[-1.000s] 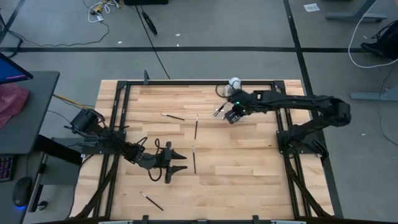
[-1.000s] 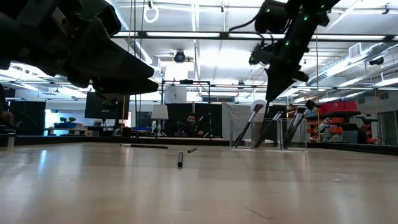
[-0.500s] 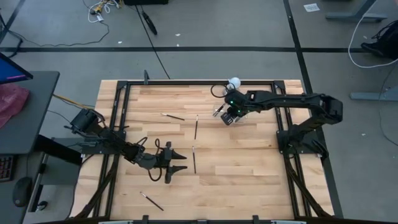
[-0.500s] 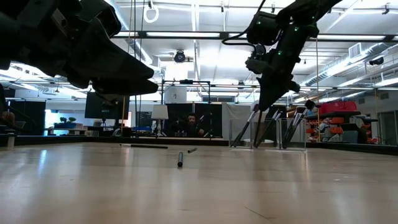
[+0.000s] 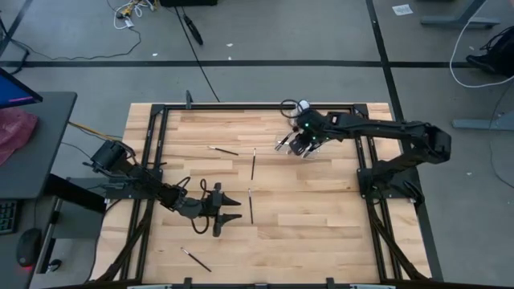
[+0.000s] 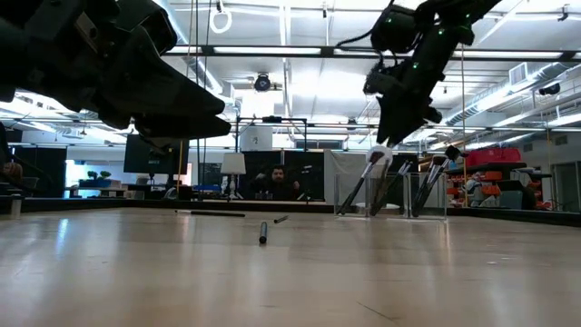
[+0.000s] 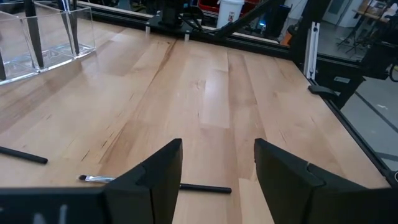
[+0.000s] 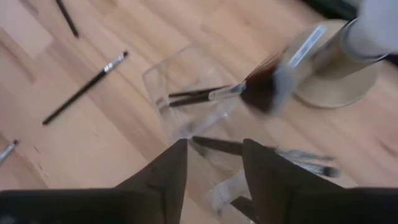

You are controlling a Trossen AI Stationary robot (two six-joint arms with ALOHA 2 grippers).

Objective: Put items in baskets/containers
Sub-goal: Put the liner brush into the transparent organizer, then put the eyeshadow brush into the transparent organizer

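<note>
We see the right gripper above the clear tray, its fingers parted and empty, with a white ball on a round base just behind. Brushes lean in the tray; others lie loose on the table. The left gripper waits open at the near side, just short of a brush.

The pale wooden plank tabletop, edged by a black metal frame, carries several loose thin dark-handled makeup brushes: one toward the far left, two end to end near the middle, one at the near edge. A clear plastic rectangular tray holding brushes stands near the far edge, beside a white ball on a grey round base.
</note>
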